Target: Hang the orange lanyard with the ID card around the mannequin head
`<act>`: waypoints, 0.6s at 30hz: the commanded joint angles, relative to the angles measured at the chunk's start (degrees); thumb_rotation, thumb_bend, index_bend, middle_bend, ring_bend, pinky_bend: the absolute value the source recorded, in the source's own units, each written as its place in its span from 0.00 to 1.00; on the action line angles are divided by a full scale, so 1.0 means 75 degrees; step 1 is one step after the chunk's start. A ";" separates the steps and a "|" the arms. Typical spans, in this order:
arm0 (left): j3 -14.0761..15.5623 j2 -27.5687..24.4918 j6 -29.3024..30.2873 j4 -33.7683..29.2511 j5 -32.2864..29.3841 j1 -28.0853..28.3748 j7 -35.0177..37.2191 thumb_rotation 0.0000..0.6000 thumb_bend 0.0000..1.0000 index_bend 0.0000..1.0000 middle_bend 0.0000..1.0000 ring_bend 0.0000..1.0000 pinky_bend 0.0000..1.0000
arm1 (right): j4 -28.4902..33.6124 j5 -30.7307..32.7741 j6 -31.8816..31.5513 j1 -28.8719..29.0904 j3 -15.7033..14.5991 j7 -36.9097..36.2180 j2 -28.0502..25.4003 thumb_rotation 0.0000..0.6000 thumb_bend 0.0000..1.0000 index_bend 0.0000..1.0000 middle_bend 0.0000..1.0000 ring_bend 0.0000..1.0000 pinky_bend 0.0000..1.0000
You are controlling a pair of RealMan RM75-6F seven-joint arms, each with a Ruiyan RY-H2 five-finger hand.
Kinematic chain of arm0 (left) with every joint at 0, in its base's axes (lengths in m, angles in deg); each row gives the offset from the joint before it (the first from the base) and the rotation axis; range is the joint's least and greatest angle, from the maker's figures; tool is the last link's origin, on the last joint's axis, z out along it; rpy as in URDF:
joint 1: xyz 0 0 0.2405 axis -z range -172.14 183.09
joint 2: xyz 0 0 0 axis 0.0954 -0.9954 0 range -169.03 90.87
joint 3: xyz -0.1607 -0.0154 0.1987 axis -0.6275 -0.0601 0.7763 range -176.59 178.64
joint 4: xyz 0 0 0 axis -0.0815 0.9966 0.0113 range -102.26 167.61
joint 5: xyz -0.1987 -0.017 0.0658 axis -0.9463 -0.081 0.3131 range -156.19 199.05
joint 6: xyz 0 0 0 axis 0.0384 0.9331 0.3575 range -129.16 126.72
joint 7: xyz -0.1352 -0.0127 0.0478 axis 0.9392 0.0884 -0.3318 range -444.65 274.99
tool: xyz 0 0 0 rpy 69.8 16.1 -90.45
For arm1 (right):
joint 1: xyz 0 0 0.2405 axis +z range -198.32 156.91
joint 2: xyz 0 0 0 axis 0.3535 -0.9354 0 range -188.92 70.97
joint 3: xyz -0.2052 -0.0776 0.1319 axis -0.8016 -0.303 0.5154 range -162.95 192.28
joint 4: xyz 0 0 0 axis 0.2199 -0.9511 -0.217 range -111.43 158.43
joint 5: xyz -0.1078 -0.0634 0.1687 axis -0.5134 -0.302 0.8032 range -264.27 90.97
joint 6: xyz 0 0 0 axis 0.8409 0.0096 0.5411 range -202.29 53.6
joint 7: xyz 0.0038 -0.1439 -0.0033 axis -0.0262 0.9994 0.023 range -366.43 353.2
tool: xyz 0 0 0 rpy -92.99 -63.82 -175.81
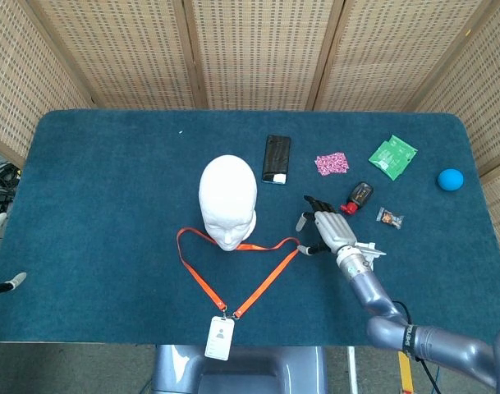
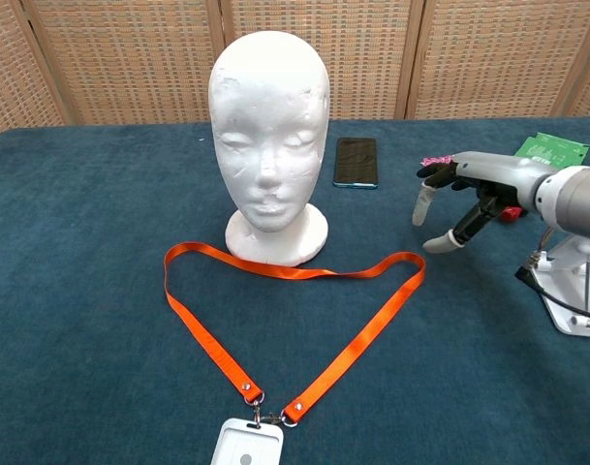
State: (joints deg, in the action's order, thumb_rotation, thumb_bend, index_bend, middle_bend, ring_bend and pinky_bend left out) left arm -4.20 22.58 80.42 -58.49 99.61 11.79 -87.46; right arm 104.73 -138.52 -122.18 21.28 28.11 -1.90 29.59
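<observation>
Right robot hand (image 1: 327, 226) sits right of frame centre in the head view, fingers spread and holding nothing, above the desk (image 1: 110, 180) and near the right corner of the strap loop. In the chest view the same right robot hand (image 2: 469, 194) shows at centre right, fingertips pointing down-left, clear of the strap. Left robot hand (image 1: 2, 263): only fingertips at the far left edge; open.

Flat orange fabric lanyard (image 1: 266, 275) lies slack on the blue felt desk, a triangular loop in the lower centre, top edge against the base of the white foam mannequin head (image 1: 227, 197). Both strands meet at a metal clip above the clear plastic ID card holder (image 1: 220, 337), at the near desk edge.

Handling judgement: strap is thin, limp, light; lying flat on felt, it is likely hard to get fingers under. The right corner, nearest the fingertips, looks the best pinch point. Card adds little weight but will swing. Foam head probably light and may tip if snagged.
</observation>
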 commanded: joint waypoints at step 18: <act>-0.0025 0.0070 -0.0192 0.0049 -0.0131 0.0103 -0.0081 1.00 0.00 0.00 0.00 0.00 0.00 | -0.0789 0.0940 0.0117 0.0561 -0.0152 0.1349 0.0738 1.00 0.48 0.51 0.00 0.00 0.00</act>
State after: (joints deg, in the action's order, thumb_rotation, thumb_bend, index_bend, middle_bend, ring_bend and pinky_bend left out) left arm -4.39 23.10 78.98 -58.12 98.63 12.56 -88.09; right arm 99.02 -131.88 -121.19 25.29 27.07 7.78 34.84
